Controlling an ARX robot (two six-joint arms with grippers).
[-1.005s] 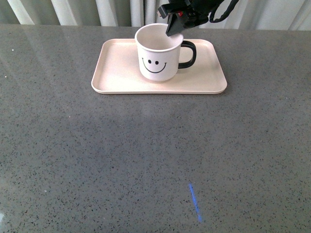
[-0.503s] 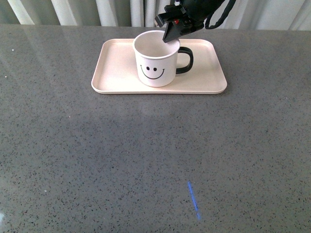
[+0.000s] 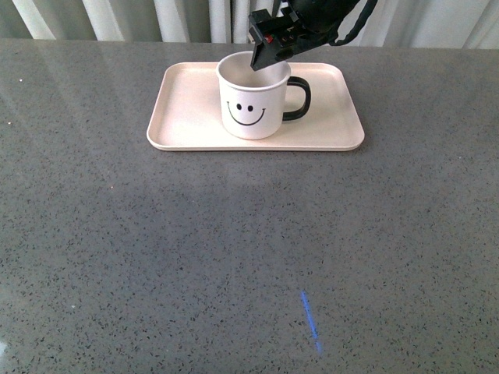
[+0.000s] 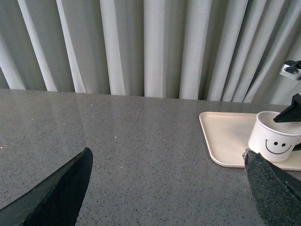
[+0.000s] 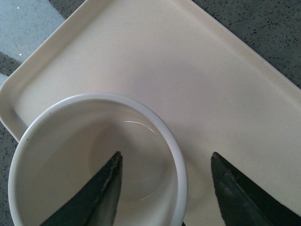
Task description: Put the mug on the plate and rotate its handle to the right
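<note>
Front view: the mug [image 3: 249, 109] stands upright on the plate [image 3: 187, 101] at the upper centre of the frame, its smiley face toward the camera and its handle [image 3: 300, 97] pointing to frame right. The right gripper [image 3: 263, 56] hangs over the mug's rim. The right wrist view shows its jaws partly open and straddling the mug's wall. One finger [image 5: 101, 193] is inside the cup and the other [image 5: 235, 193] is outside, above the plate; neither appears to touch the wall, and nothing is held. The left gripper [image 4: 167, 155], seen only in its own wrist view, is spread wide above the grey table [image 3: 234, 249], well apart from the plate.
</note>
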